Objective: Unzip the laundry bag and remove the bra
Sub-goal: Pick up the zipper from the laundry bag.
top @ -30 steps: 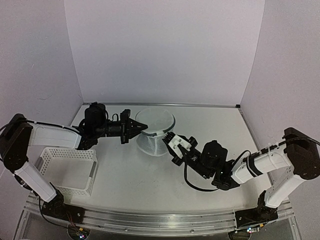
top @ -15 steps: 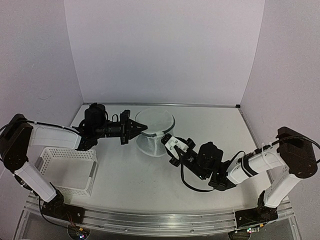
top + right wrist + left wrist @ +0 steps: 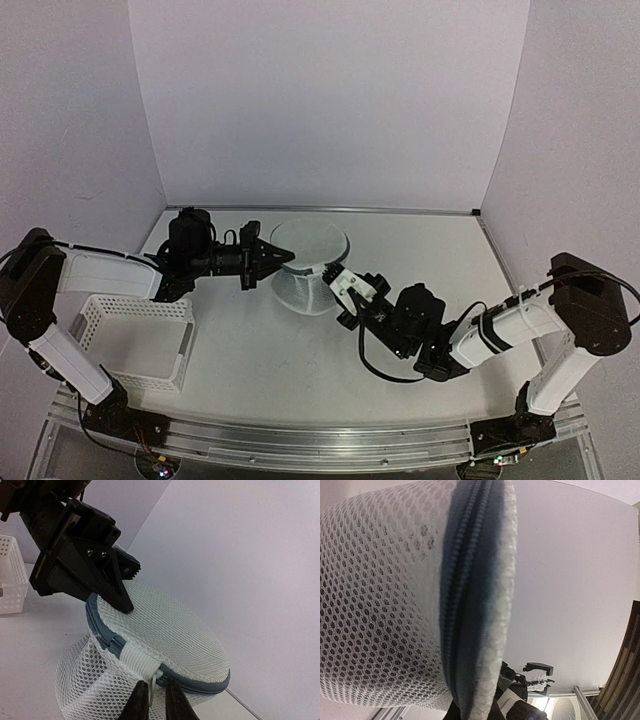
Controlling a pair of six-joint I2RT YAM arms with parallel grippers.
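Note:
The laundry bag, a white mesh drum with a blue-grey zipper band round its top, stands mid-table. My left gripper is shut on the bag's top rim at its left side. The rim and zipper fill the left wrist view, with the jaws pinching at the bottom edge. My right gripper is at the bag's near right side. Its fingers are closing round the white zipper pull, which hangs below a white fabric tab. The left gripper shows there on the lid edge. The bra is not visible.
A white plastic lattice basket sits at the near left of the table and shows at the left edge of the right wrist view. White walls enclose the table at the back and both sides.
My right gripper has barely moved, but its fingers have closed further. The left arm and the bag have stayed put.

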